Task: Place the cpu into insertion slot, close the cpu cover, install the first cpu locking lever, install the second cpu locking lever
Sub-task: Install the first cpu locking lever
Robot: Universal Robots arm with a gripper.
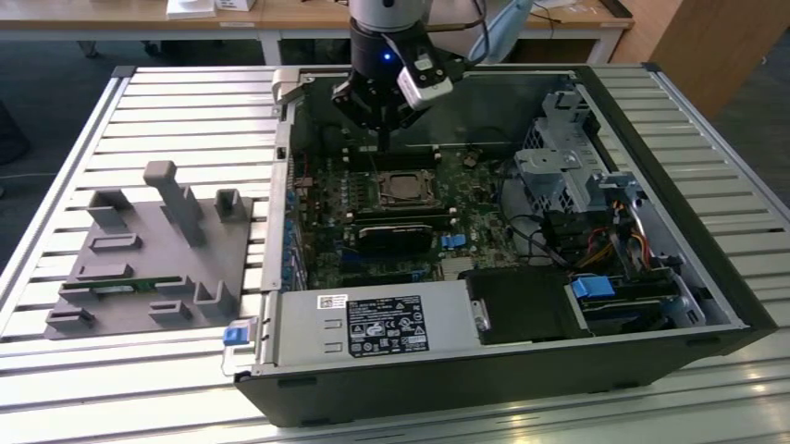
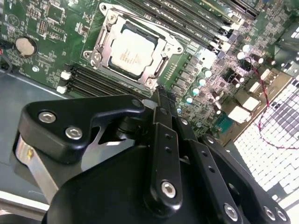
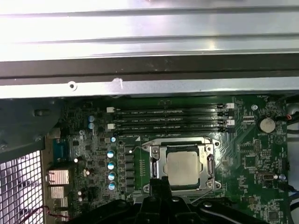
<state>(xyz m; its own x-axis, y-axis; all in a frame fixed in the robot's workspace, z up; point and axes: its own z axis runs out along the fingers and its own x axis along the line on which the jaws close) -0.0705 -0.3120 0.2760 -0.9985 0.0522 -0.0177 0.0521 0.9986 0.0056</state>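
The cpu (image 2: 133, 50) (image 3: 183, 168) lies flat in the insertion slot (image 1: 404, 189) on the green motherboard, its silvery top showing. The cpu cover (image 2: 103, 44) (image 3: 157, 164) is folded down around it as a silver frame. A thin locking lever (image 2: 140, 22) runs along one side of the socket. My gripper (image 1: 385, 146) (image 2: 159, 95) (image 3: 160, 185) hangs inside the open computer case, just off the socket's edge and a little above the board. Its black fingers are shut together with nothing between them.
A long black module (image 1: 398, 231) sits beside the socket, and memory slots (image 3: 170, 119) run along its other side. The case wall (image 1: 287, 157), drive cage (image 1: 561, 162) and power supply (image 1: 370, 324) hem in the board. A grey fixture block (image 1: 148, 250) stands on the slatted table.
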